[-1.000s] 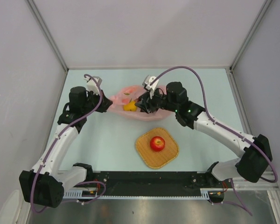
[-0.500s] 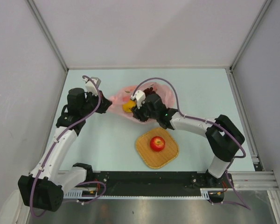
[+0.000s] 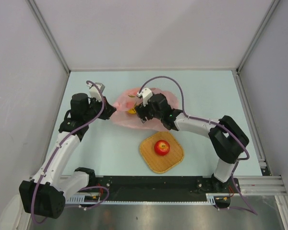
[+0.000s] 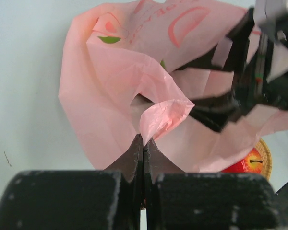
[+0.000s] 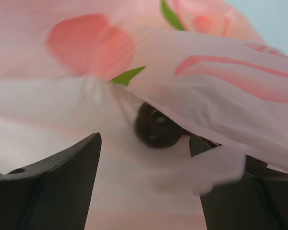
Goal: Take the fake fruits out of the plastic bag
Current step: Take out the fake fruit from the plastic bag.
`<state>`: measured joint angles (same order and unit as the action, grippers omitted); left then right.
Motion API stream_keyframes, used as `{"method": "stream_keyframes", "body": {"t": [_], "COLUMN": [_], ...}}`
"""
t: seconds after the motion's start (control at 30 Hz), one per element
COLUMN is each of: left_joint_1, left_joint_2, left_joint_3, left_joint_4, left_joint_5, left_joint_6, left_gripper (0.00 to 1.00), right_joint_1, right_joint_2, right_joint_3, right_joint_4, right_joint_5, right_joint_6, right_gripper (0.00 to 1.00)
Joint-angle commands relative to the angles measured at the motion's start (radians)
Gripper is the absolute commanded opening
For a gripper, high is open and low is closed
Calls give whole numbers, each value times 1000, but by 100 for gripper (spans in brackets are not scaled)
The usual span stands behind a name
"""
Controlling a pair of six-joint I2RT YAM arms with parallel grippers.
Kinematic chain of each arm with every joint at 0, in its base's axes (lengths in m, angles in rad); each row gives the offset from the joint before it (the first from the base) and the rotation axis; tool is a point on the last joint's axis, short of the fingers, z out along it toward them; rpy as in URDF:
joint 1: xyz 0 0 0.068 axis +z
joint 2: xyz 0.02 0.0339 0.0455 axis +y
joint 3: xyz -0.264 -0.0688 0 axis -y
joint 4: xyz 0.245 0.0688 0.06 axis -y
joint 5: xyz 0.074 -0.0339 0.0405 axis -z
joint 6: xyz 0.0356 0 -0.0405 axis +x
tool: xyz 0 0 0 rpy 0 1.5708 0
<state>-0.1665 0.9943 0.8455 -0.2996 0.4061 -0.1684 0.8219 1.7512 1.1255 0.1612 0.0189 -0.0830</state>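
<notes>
The pink plastic bag (image 3: 156, 98) lies on the table at mid-back and fills the left wrist view (image 4: 115, 91) and the right wrist view (image 5: 134, 52). My left gripper (image 3: 111, 109) is shut on the bag's left edge, its jaws pinched together on a pink fold (image 4: 143, 143). My right gripper (image 3: 137, 113) is open inside the bag's mouth, a dark plum (image 5: 156, 127) just ahead between its fingers. A yellow fruit (image 3: 131, 110) shows at the bag's opening. The red apple (image 3: 162, 147) sits on the woven tray (image 3: 149, 158), and it peeks into the left wrist view (image 4: 245, 163).
Grey walls close in the table on three sides. The woven tray lies in front of the bag, near the arm bases. The right arm's cable (image 3: 175, 88) arcs over the bag.
My right gripper has pushed down and deeper into the bag's mouth, covering most of the yellow fruit. The left gripper still holds the bag's edge.
</notes>
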Motion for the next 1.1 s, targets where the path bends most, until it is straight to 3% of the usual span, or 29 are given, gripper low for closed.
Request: {"method": "stream_keyframes", "body": {"t": [0.0,0.13,0.27,0.37,0.7,0.8,0.9,0.93,1.07], "left_joint_1": [12,12,13,13,19,25,28,28,28], "left_joint_2": [-29,-29,-22,-11,17,23,26,29,29], "left_joint_3": [-5,-6,1,10,32,36,38,38,35], "left_joint_4": [16,13,13,10,-1,5,14,16,25], "left_joint_5": [25,28,23,23,22,25,27,28,30], "left_joint_6": [-11,-10,-5,-2,7,4,0,0,-3], "left_gripper": [0,0,0,0,0,0,0,0,0], "right_joint_1": [-50,-75,-73,-67,-63,-55,-49,-47,-47], "right_joint_2": [83,151,214,278,456,461,446,442,398], "right_joint_3": [95,177,235,301,494,494,478,470,459], "right_joint_4": [55,47,64,51,-29,-38,-37,-34,-22], "right_joint_5": [-46,-138,-232,-202,-83,-53,-37,-39,-74], "right_joint_6": [58,153,189,209,197,192,170,148,92], "right_gripper": [80,82,92,100,98,93,75,64,49]}}
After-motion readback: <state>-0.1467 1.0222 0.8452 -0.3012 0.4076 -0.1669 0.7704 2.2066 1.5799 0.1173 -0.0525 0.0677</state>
